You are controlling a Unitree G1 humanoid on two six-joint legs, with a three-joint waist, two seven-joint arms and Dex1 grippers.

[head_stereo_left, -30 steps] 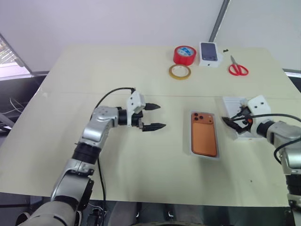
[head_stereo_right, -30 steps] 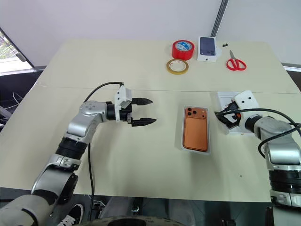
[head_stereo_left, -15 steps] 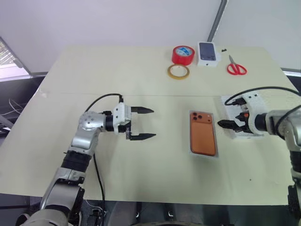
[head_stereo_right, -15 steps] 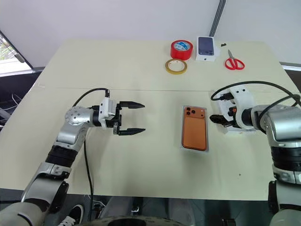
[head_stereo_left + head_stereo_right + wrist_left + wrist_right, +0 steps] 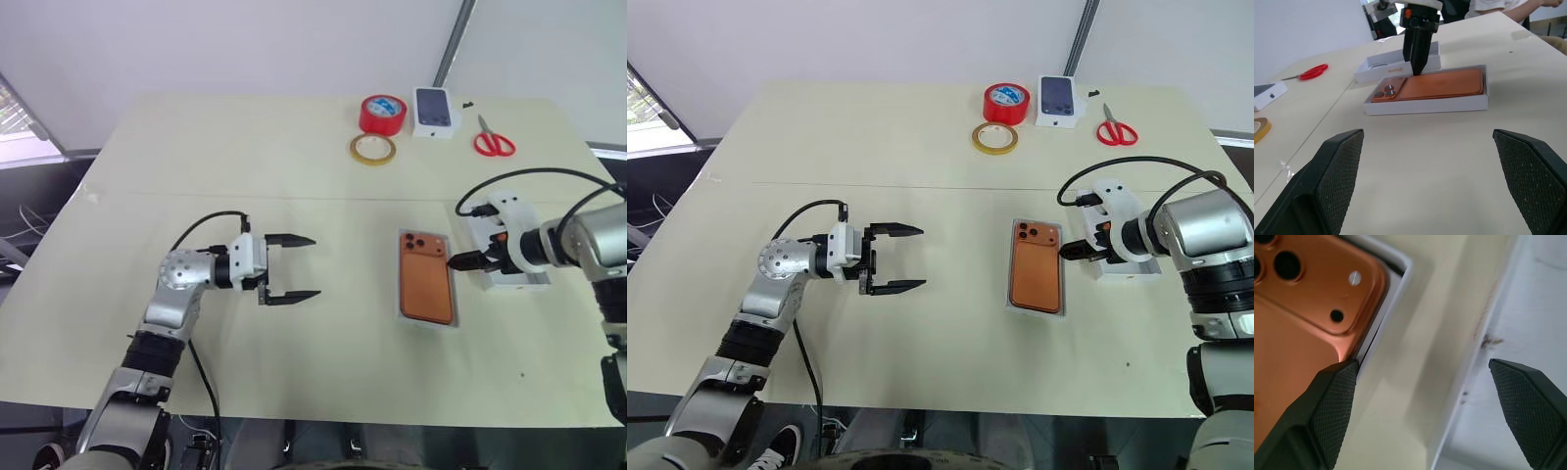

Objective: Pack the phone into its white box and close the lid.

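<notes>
Head views: the phone [image 5: 426, 278] lies camera side up inside the white box [image 5: 402, 311], right of centre on the cream table [image 5: 245, 157]. The lid [image 5: 511, 277] lies open side up just to the right of the box, apart from it. The right gripper [image 5: 458, 262] points down over the gap between the box and the lid, its black tip close to the box's right wall; the spread of its fingers cannot be judged here. The left gripper [image 5: 292, 266] hangs level well to the left of the box, pointing towards it, fingers set wide with nothing between them. At the far edge of the table sit a red tape roll [image 5: 383, 114], a tan tape roll [image 5: 374, 149], a small white box printed with a dark phone [image 5: 434, 111] and red scissors [image 5: 495, 144]. Left wrist view: both fingers [image 5: 1337, 171] stand far apart over bare table, and beyond them the phone rests flat in its box with the right gripper descending at the box's far side. Right wrist view: the fingers [image 5: 1332, 401] are spread wide and hold nothing; one sits over the box wall by the phone's lens corner, the other over the lid.
</notes>
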